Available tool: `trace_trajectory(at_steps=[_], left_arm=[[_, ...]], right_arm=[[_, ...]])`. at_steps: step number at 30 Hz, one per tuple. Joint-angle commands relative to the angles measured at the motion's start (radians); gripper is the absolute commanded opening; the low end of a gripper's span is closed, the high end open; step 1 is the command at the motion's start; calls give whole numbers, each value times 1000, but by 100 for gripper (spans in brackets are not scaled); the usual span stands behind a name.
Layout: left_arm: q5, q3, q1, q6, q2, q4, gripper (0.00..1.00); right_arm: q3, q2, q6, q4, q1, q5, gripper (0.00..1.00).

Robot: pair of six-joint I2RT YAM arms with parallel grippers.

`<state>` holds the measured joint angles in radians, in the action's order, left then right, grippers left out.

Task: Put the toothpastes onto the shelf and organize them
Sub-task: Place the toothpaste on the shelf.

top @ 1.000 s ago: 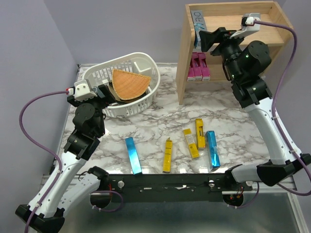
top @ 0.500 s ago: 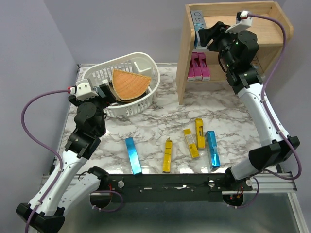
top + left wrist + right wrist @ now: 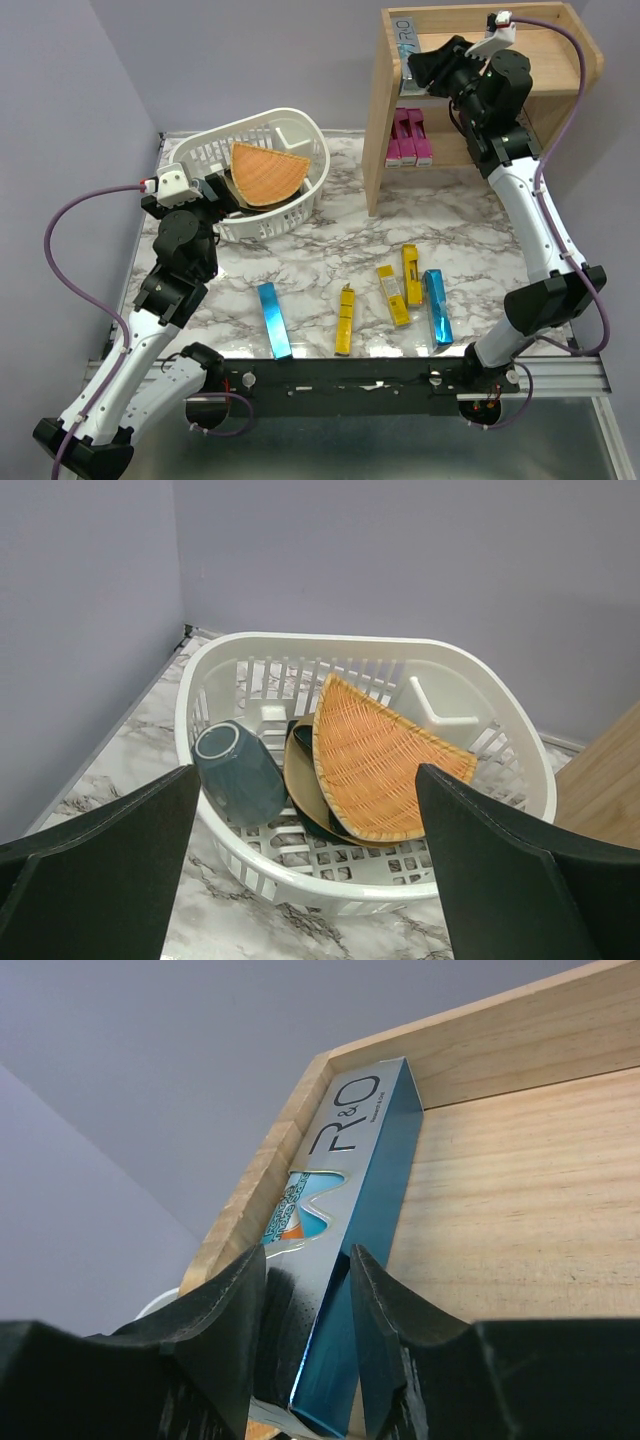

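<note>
The wooden shelf (image 3: 375, 150) stands at the back right. A blue-silver toothpaste (image 3: 403, 35) lies along the left edge of its top tier, and my right gripper (image 3: 420, 68) is shut on the near end. In the right wrist view both pads press the carton (image 3: 345, 1140) inside the gripper (image 3: 308, 1260). Pink toothpastes (image 3: 408, 138) stand on the lower tier. On the table lie two blue cartons (image 3: 273, 320) (image 3: 436, 306) and three yellow ones (image 3: 344, 320) (image 3: 392, 296) (image 3: 411, 274). My left gripper (image 3: 222, 190) (image 3: 305, 772) hangs open and holds nothing, next to the basket.
A white slotted basket (image 3: 205, 155) (image 3: 350, 645) sits at the back left with an orange woven wedge (image 3: 375, 760), a dark cup (image 3: 238, 770) and plates in it. The marble table (image 3: 330, 240) ends at the black rail in front.
My right gripper has come down and reached further onto the top tier, and its jaws have closed on the blue-silver carton. The left arm has not moved.
</note>
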<state>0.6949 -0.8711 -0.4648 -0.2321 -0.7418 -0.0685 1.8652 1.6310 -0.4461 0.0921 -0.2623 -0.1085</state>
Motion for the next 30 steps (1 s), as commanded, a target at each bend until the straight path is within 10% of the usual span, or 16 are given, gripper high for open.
trace_trajectory(at_steps=[1,14,30], left_arm=[[-18,14,8,5,2,26,99],[-46,9,9,-7,-11,13,99],[-117,-62,11,-180,-79,-241,99]], right_arm=[[26,24,-25,14,5,-89,48],[-124,-187,61,-25,6,-82,97],[-963,-779,41,-178,-20,-177,100]])
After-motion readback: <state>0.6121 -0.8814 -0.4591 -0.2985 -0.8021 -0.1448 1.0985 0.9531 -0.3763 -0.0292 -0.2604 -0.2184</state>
